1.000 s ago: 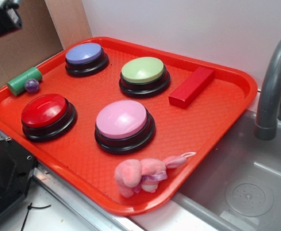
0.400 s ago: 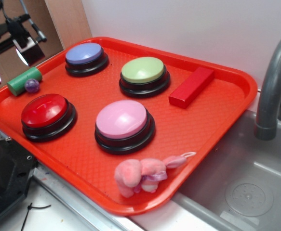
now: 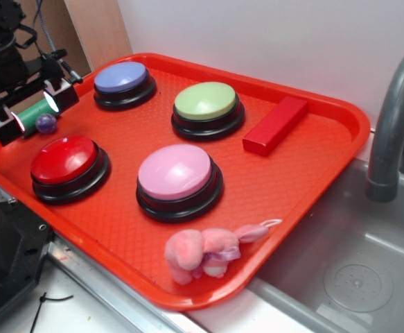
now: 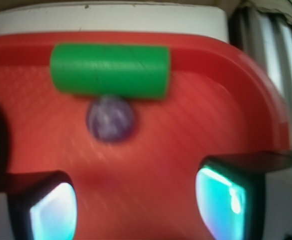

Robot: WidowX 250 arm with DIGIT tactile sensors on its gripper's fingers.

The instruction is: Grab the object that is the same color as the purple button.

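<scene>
Jaws spread wide and empty, the gripper (image 3: pixel 38 111) hangs over the small purple ball (image 3: pixel 46 123), which rests on the red tray (image 3: pixel 305 173) touching the green cylinder (image 4: pixel 110 70). The ball is not yet grasped; descent and closing remain.

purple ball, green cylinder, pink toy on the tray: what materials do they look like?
Purple ball: glossy and slightly see-through with a bright glint, probably glass or hard plastic. Green cylinder: matte, evenly colored, with faint streaks along it, likely painted wood or plastic; the blurred wrist view leaves it open. Pink toy: fuzzy, soft-edged fabric, apparently plush.
</scene>
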